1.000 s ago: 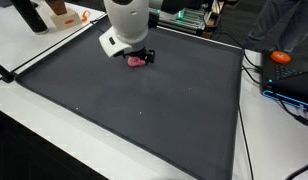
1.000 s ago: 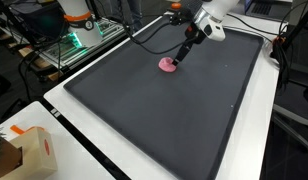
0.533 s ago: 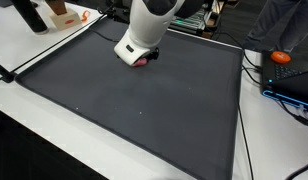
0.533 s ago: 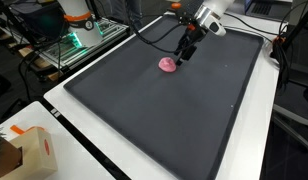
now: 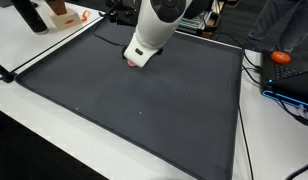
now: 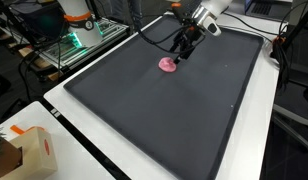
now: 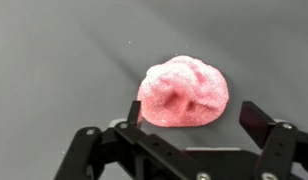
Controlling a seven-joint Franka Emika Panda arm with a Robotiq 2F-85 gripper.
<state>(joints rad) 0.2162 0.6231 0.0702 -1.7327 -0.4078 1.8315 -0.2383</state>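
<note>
A small pink, crumpled, spongy lump [image 7: 182, 92] lies on the dark grey mat [image 7: 64, 60]. In an exterior view the pink lump [image 6: 168, 65] rests on the mat's far half, with my gripper [image 6: 181, 55] hovering just beside and above it. In the wrist view my gripper [image 7: 194, 118] is open, its two dark fingers [image 7: 262, 122] standing wide with the lump just ahead of them and nothing held. In an exterior view the arm's white body [image 5: 149, 35] hides most of the lump.
The mat [image 5: 144, 100] covers a white table [image 5: 34, 50]. A cardboard box [image 6: 19, 150] sits at a near corner. Cables and an orange object [image 5: 282, 57] lie beside the mat; bottles and a box [image 5: 62, 14] stand at the back.
The arm has swung over the pink lump, now covering most of it in an exterior view. The gripper has shifted slightly sideways and stayed open. The lump has not moved.
</note>
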